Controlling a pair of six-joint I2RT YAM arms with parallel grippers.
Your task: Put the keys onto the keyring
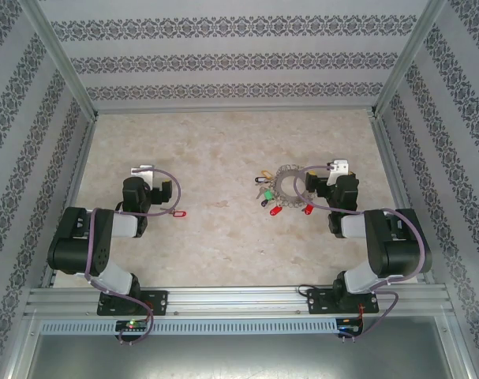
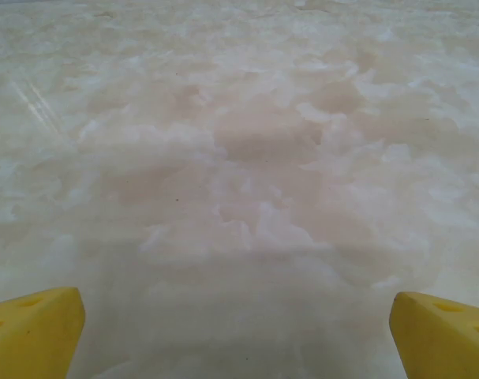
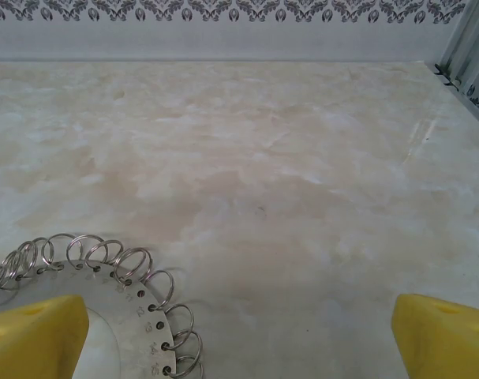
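1. Nearest, both arm bases sat bolted to the metal rail [image 1: 239, 300] along the near edge of the table [image 1: 223, 150].
2. Beyond the left base, the left gripper [image 1: 148, 188] sat over the left half of the table, its jaws spread wide and holding nothing. The left wrist view showed its yellow fingers [image 2: 34, 332] at either side, with bare marbled surface between them.
3. Just to its right lay a lone red-tagged key [image 1: 177, 212], apart from the fingers.
4. On the right half, the right gripper [image 1: 331, 183] was likewise released and empty, pointing toward the far edge.
5. Directly left of it lay the keyring [image 1: 288, 183], flat on the table: a grey plate rimmed with small wire loops. In the right wrist view, the plate and loops lay just beyond and beside the gripper's left finger [image 3: 34, 335]. Whether that finger touched the ring could not be told.
6. Keys [image 1: 264, 194] with green, yellow, dark and red tags clustered at the ring's left and near sides. Whether they hung from its loops could not be told.
7. Farthest, patterned walls [image 1: 223, 59] closed off the far edge.
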